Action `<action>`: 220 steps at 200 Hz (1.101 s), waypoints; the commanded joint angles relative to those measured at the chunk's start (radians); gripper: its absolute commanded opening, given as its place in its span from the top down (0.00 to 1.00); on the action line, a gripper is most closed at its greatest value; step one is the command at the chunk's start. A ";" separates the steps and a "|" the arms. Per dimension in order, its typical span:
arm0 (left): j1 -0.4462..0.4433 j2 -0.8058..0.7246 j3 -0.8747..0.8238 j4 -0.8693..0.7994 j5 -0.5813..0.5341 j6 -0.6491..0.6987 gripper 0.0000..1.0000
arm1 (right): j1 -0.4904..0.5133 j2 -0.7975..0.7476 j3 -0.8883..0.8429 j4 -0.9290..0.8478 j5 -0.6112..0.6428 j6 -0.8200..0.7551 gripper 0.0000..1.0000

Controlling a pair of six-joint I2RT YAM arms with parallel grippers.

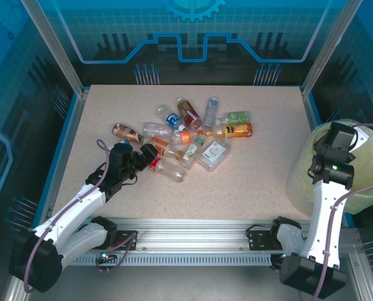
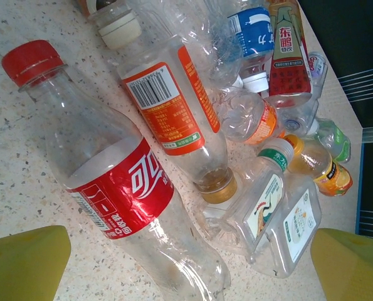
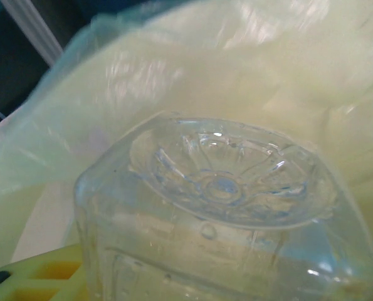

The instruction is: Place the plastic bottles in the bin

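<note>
Speckled table (image 1: 249,188) carries the plastic bottles (image 1: 186,135) heaped centre; bin (image 1: 362,188) stands off its 3 o'clock edge. Right gripper (image 1: 336,141), over the bin, clamps a clear bottle (image 3: 224,213): advise release well inside the rim. Left gripper (image 1: 133,157) gapes empty at the pile's 8 o'clock. Right wrist view details the bottle's base against liner (image 3: 173,63); top view, layout.

Robot lab cell: aluminium frame (image 1: 54,47), blue glazed panels (image 1: 192,37)
</note>
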 commanded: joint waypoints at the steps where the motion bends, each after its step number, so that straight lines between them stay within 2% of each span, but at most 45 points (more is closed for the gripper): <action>1: -0.008 -0.009 0.027 -0.025 -0.025 0.000 0.01 | -0.015 0.005 -0.026 0.074 -0.120 0.064 0.63; 37: -0.008 -0.014 0.030 -0.043 -0.036 0.002 0.01 | -0.015 -0.017 -0.097 0.231 -0.262 0.051 0.62; 89: -0.008 -0.028 0.028 -0.055 -0.073 0.000 0.01 | -0.015 0.008 -0.129 0.327 -0.418 0.026 0.60; 108: -0.008 -0.026 0.027 -0.057 -0.075 0.001 0.01 | -0.015 0.005 -0.140 0.332 -0.421 0.025 0.56; 148: -0.008 -0.024 0.022 -0.091 -0.120 -0.015 0.01 | -0.015 -0.025 -0.155 0.334 -0.455 -0.004 0.40; 220: -0.006 -0.013 0.015 -0.134 -0.185 -0.055 0.01 | -0.015 -0.111 -0.158 0.257 -0.397 -0.013 0.23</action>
